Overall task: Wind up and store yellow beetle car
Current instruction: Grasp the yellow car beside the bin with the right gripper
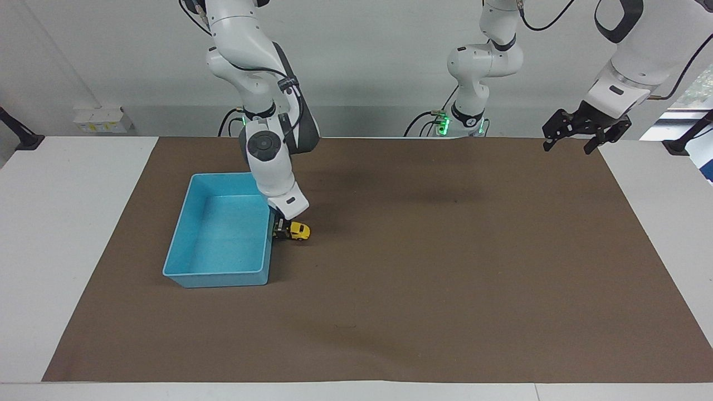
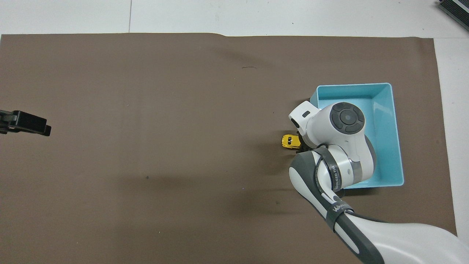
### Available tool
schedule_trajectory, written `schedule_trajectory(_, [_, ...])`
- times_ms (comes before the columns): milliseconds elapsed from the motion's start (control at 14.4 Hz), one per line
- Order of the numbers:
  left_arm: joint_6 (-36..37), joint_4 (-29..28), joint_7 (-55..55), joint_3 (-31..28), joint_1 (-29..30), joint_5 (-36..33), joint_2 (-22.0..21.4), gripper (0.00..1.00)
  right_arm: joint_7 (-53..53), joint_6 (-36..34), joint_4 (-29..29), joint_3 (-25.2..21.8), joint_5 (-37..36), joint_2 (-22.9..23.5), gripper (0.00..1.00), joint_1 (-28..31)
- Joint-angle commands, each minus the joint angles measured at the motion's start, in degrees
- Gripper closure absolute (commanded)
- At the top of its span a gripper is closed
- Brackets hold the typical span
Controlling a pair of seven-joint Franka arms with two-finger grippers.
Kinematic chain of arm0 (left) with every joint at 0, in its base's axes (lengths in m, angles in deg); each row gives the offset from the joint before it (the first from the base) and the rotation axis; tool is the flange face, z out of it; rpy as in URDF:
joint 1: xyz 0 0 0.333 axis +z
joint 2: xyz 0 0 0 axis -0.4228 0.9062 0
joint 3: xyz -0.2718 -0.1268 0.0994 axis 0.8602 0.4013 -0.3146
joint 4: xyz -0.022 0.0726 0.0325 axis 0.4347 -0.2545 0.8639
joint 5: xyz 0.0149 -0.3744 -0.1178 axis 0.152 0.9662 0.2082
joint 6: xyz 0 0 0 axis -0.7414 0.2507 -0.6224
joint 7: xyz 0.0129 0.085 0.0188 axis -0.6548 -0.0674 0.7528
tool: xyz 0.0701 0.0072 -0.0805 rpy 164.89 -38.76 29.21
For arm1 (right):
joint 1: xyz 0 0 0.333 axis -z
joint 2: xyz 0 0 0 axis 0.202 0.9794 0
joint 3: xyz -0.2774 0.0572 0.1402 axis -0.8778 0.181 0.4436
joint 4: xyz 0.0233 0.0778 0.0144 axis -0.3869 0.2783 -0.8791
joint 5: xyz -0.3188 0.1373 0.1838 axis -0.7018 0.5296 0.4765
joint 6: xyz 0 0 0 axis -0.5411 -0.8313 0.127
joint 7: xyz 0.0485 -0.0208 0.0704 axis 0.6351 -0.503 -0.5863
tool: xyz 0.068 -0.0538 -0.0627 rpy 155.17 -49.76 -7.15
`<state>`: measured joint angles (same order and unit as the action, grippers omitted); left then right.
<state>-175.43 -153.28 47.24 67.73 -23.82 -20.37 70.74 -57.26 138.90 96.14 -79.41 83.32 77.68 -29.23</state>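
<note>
Now, at the table:
Car: yellow beetle car [image 1: 296,230] on the brown mat [image 1: 445,267], wheels down, just beside the light blue bin [image 1: 189,236] on the side toward the left arm's end of the table; not in the bin.
Right gripper: right gripper [image 1: 281,229] down at the car's bin-side end, dark fingers covering that end; whether closed on the body or only around it cannot be told.
Left gripper: left gripper [image 1: 579,133] waiting high over the mat's edge, about midway along it, at the left arm's end, fingers spread, holding nothing.
Handling, as a judgement: tiny, light, rigid toy with a smooth rounded shell; likely to roll on its wheels or squirt out of a pinch set on the curved roof.
Best hold, as a judgement: across the flat sides, low and near the middle, pressed down enough for the wheels to bite while dragged backward to wind.
Bin: holds nothing that shows; car well smaller than its opening.
</note>
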Motion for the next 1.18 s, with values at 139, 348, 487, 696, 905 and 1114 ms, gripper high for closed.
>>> schedule_trajectory(139, [1.15,0.57,0.08,0.43,0.92,0.85,-0.3,0.0,-1.63,0.72,0.62,0.27,-0.12,-0.04,0.77,0.61])
schedule_trajectory(348, [1.15,0.57,0.08,0.43,0.92,0.85,-0.3,0.0,-1.01,0.02,-1.21,0.36,-0.03,0.66,0.83,0.0])
schedule_trajectory(487, [1.15,0.57,0.08,0.51,0.92,0.85,-0.3,0.0,-0.31,-0.42,-2.8,0.36,0.4,0.75,0.84,-0.44])
schedule_trajectory(696, [1.15,0.57,0.08,0.43,0.92,0.94,-0.39,0.0,0.66,-4.18,-5.96,0.88,0.93,0.31,0.85,-0.62])
schedule_trajectory(905, [1.15,0.57,0.08,0.51,0.92,0.85,-0.3,0.0,1.98,-8.84,-9.04,1.06,0.93,-0.65,0.86,-0.8])
schedule_trajectory(1114, [1.15,0.57,0.08,0.43,0.92,0.85,-0.3,0.0,2.5,-11.57,-9.66,1.06,1.02,-2.93,0.88,-0.8])
